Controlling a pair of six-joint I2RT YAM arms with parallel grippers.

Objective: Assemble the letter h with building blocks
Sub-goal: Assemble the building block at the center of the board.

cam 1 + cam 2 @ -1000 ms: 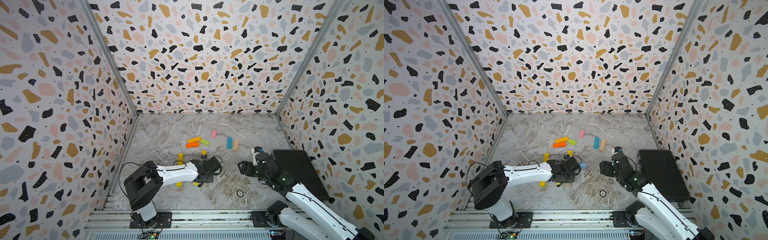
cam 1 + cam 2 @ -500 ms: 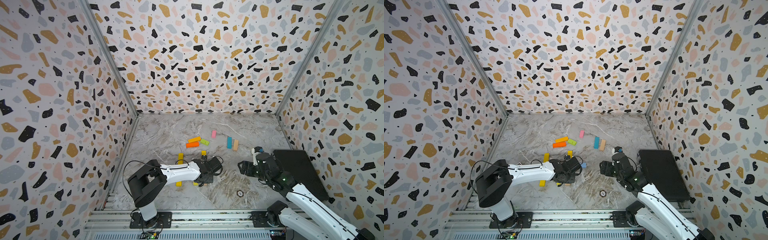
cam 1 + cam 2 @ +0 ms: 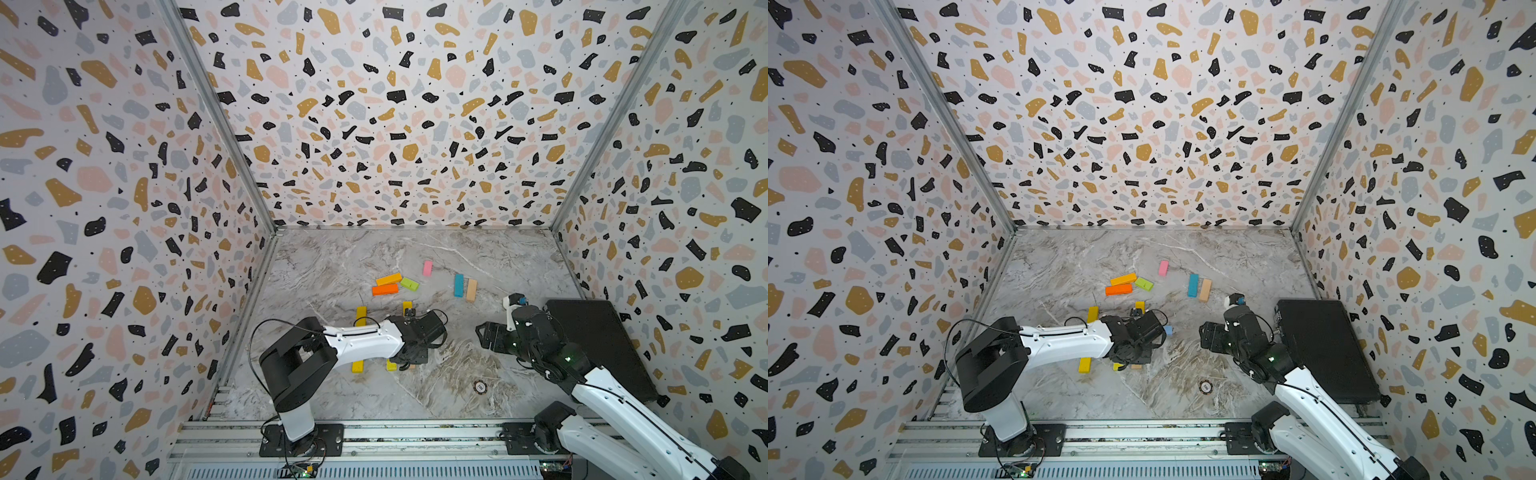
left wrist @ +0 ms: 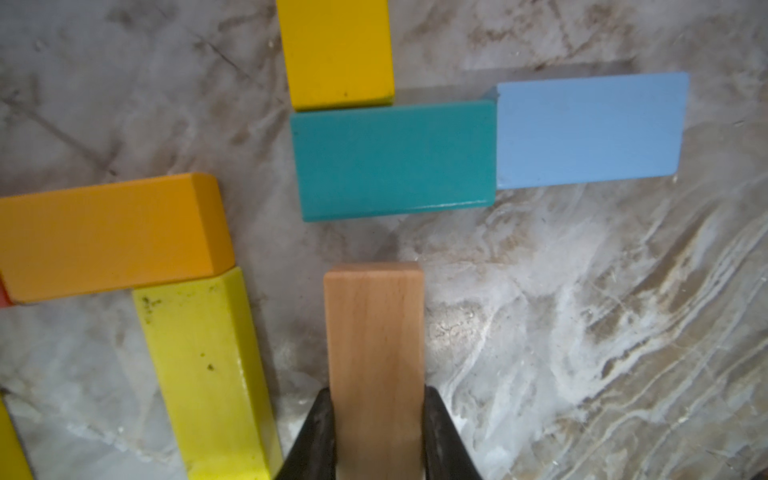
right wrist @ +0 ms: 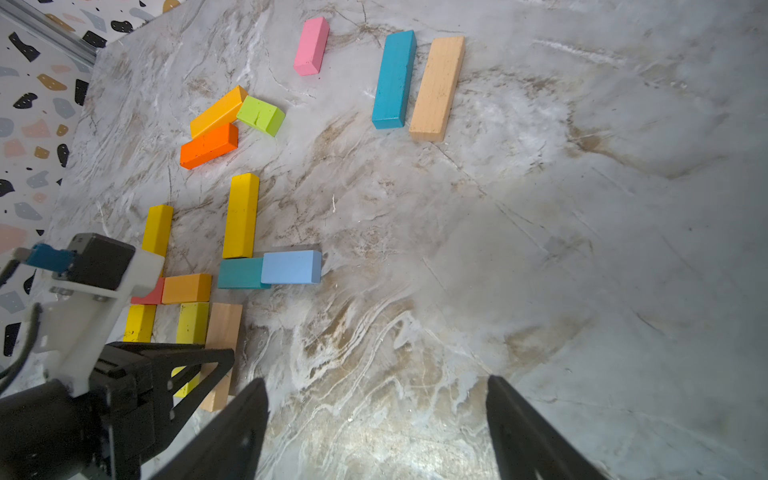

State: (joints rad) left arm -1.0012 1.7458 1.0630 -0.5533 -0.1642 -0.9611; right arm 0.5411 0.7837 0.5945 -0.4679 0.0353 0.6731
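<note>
On the counter (image 3: 353,257) the left arm (image 3: 361,343) reaches over the part-built h w/ left jaws clenched on the plain wood block (image 4: 374,353), teal block (image 4: 395,160) just ahead of its free tip and yellow block (image 4: 203,374) just beside one jaw; right jaws gape empty, well apart from the blocks. Risk: pushed fwd, the wood block prob shoves teal and the light blue block (image 4: 590,131) touching it out of line, or opening jaws nudge yellow. Vs a sec ago: left arm's elbow shifted slightly toward the blocks, jaws approx same spot, right arm (image 3: 623,409) unmoved
</note>
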